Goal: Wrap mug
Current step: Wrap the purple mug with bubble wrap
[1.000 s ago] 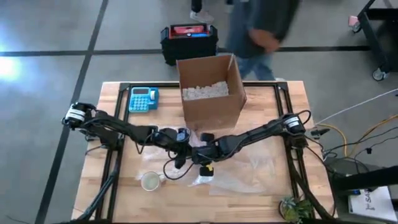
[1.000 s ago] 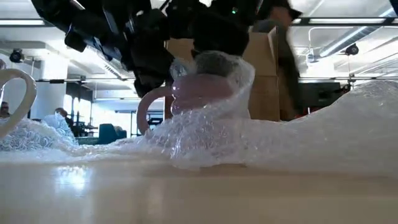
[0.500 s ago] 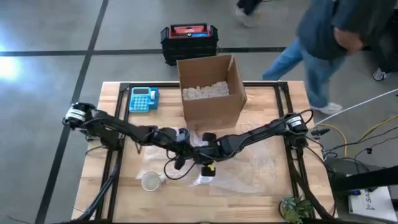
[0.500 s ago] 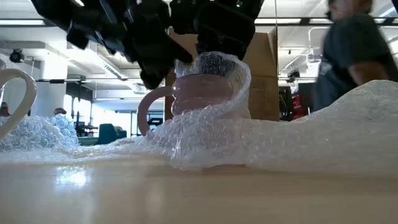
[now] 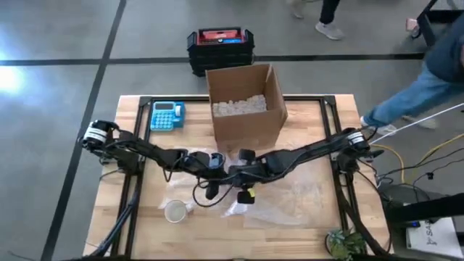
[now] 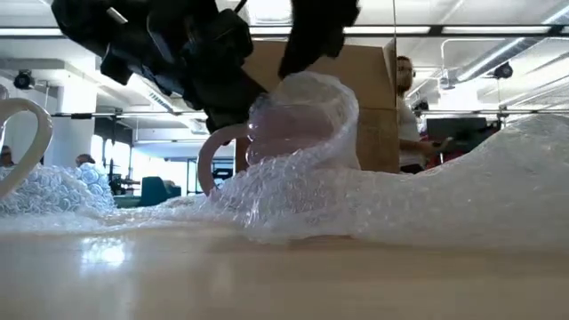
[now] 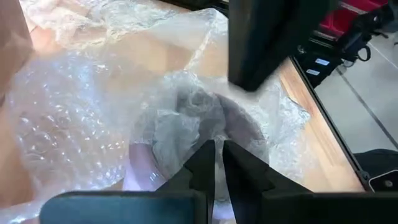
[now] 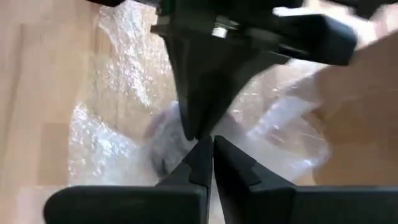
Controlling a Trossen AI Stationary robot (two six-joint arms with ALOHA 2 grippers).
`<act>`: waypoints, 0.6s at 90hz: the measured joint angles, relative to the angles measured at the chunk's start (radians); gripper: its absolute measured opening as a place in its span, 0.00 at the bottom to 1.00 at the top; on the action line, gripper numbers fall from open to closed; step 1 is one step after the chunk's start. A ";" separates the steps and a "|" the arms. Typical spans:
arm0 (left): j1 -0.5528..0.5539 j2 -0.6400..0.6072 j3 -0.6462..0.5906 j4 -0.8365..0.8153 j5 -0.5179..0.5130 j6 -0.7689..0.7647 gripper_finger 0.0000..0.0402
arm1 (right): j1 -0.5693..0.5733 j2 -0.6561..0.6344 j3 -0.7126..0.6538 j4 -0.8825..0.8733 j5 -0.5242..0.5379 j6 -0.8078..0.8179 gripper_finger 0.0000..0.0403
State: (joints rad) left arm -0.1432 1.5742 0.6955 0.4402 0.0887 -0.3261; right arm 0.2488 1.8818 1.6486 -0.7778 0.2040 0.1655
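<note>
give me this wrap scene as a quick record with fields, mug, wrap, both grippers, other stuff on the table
mug: pink mug, upright on the bubble wrap, handle exposed
wrap: pulled over the mug's top and side
left gripper: over the mug, fingers nearly closed
right gripper: over the mug, fingers nearly closed
other mug: white mug, unwrapped
also on table: cardboard box, blue calculator

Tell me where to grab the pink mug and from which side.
Probably best at the handle: it is the only part of the mug free of bubble wrap, which is bunched over the rim. In the low view it sticks out sideways toward the white mug, so come in from that side, level with the table, below both end effectors crowding the top.
</note>
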 joint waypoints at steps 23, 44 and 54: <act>0.000 -0.008 -0.002 -0.007 0.000 0.000 0.05 | 0.008 0.060 -0.068 0.069 -0.027 -0.020 0.00; 0.000 -0.053 -0.006 -0.030 0.007 -0.035 0.05 | 0.001 0.113 -0.080 0.104 -0.021 0.006 0.00; 0.000 -0.101 -0.006 -0.018 0.006 -0.026 0.05 | 0.001 0.117 -0.081 0.103 -0.023 0.011 0.00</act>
State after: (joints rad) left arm -0.1436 1.4732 0.6893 0.4220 0.0952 -0.3524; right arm 0.2502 1.9991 1.5677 -0.6744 0.1814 0.1768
